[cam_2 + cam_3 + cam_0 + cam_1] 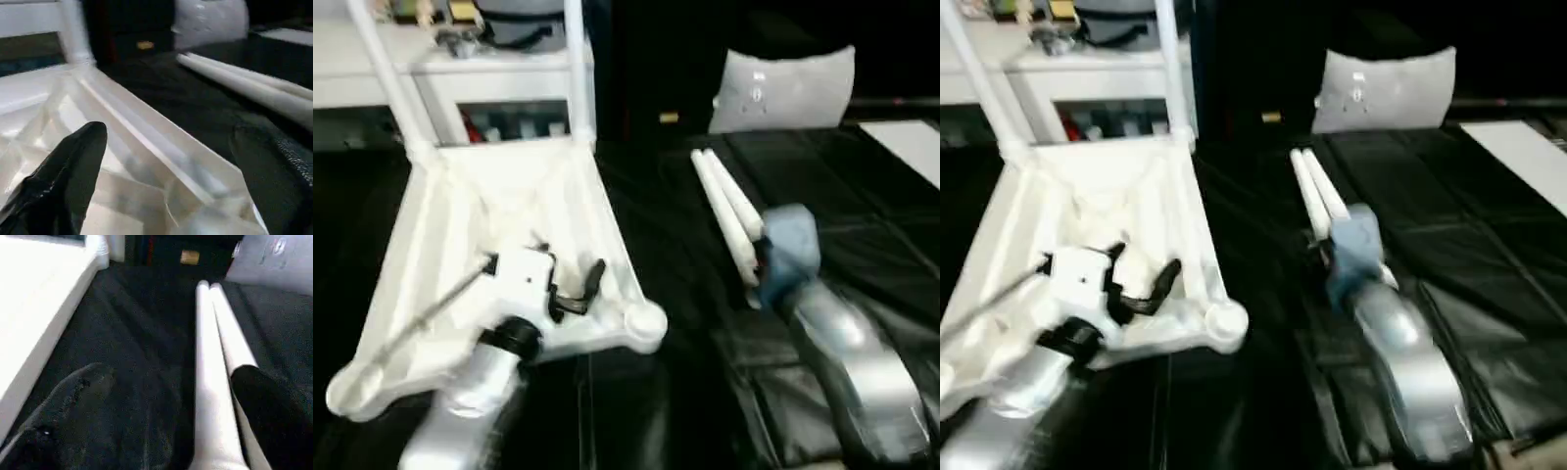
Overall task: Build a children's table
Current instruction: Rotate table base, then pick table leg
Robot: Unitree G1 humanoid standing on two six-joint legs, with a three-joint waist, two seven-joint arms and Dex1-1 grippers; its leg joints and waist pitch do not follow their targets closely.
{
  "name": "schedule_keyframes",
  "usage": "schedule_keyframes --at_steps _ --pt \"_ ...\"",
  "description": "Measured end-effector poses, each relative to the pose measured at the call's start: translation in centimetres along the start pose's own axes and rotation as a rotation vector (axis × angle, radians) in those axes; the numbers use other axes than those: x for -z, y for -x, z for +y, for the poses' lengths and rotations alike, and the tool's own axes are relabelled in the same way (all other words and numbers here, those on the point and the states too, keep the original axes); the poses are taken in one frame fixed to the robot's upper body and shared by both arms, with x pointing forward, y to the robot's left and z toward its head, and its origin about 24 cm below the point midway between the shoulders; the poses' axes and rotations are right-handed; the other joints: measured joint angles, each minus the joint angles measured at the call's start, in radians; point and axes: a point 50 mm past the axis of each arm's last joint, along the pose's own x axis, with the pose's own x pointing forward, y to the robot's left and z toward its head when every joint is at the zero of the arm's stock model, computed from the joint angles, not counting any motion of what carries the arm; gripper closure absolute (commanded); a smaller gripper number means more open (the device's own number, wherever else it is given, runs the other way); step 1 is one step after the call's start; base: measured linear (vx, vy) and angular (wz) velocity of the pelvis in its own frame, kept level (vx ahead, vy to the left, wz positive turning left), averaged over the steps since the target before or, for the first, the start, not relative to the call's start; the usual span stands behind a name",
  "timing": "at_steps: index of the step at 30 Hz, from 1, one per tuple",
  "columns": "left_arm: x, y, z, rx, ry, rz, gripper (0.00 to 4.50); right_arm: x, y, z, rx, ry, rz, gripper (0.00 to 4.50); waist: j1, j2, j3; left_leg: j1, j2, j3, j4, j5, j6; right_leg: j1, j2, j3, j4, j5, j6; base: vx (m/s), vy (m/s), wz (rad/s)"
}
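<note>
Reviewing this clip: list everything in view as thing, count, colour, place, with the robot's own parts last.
Table top: one, white, upside down on the black surface at the robot's left, ribbed underside showing.
Fitted legs: two, white, standing up from the top's far corner sockets.
Loose legs: two, white, lying side by side on the black surface at the robot's right.
Empty corner sockets: two, white, near corners of the top.
Pillow: one, light grey, behind the loose legs.
Shelf unit: one, white, in the background behind the top, small items on it.
Flat panel: one, white, far right.
Left gripper: one, black fingers, open, over the top's underside.
Right gripper: one, black fingers, open, at the loose legs' near ends.
</note>
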Motion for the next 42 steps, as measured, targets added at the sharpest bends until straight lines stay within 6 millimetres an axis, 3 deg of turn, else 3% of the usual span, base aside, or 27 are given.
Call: schedule_keyframes --at_steps 3,5,13,19,21,26,31,35,42 --pt "-0.1 0.0 0.2 0.118 -0.048 0.052 0.11 -0.7 -1.9 -0.7 0.005 -0.001 0.049 0.0 -0.004 0.006 0.009 0.001 0.004 0.015 0.0 0.002 0.007 0.001 -0.007 -0.001 0.0 0.006 -0.004 -0.086 0.024 0.03" --pt "-0.4 0.1 -0.2 0.216 -0.055 0.073 0.11 -0.8 -3.3 -1.3 0.011 0.008 0.106 0.0 -0.005 0.003 0.016 0.0 0.007 0.023 0.001 0.003 0.007 -0.001 -0.011 -0.002 0.003 0.006 -0.003 -0.069 0.004 0.06" --pt "-1.6 0.8 -1.0 0.435 -0.084 0.137 0.11 -1.5 -7.0 -3.4 0.069 0.002 0.213 0.0 0.0 0.002 0.017 -0.022 0.027 0.04 -0.004 0.025 0.006 -0.019 -0.01 -0.016 0.007 0.011 -0.01 -0.007 -0.001 0.01" --pt "-1.9 0.8 -1.1 0.457 -0.084 0.144 0.11 -0.7 -7.6 -3.8 0.071 -0.02 0.263 0.0 0.008 0.002 0.017 -0.027 0.029 0.042 -0.01 0.03 0.01 -0.026 -0.01 -0.018 0.005 0.01 -0.011 0.0 0.0 0.0" --pt "-2.0 0.9 -1.2 0.473 -0.078 0.154 0.0 -0.4 -7.8 -3.9 0.064 -0.027 0.292 0.35 0.01 0.001 0.018 -0.029 0.03 0.044 -0.01 0.03 0.01 -0.029 -0.01 -0.018 0.006 0.01 -0.012 0.0 0.0 0.0" --pt "-2.1 1.2 -1.1 0.497 -0.076 0.178 0.0 -0.2 -8.1 -4.7 0.077 -0.089 0.353 0.56 0.012 0.001 0.018 -0.032 0.036 0.051 -0.01 0.031 0.007 -0.032 -0.01 -0.019 0.006 0.011 -0.013 0.0 0.0 0.0" --pt "-2.0 1.2 -1.1 0.504 -0.068 0.194 0.0 0.4 -8.2 -4.7 0.07 -0.135 0.395 1.13 0.016 0.001 0.019 -0.031 0.04 0.059 -0.01 0.032 0.006 -0.032 -0.01 -0.019 0.006 0.012 -0.015 0.0 0.0 0.0" --pt "-2.0 1.2 -1.1 0.508 -0.067 0.199 0.0 0.4 -8.2 -4.7 0.045 -0.173 0.421 1.34 0.017 0.002 0.019 -0.031 0.046 0.068 -0.01 0.033 0.005 -0.033 -0.01 -0.019 0.007 0.013 -0.015 0.0 0.0 0.0" --pt "-2.1 1.2 -1.0 0.513 -0.071 0.202 0.0 0.5 -8.3 -4.6 0.002 -0.195 0.46 2.02 0.025 0.003 0.02 -0.032 0.047 0.069 -0.01 0.033 0.005 -0.034 -0.01 -0.019 0.006 0.013 -0.015 0.0 0.0 0.0"
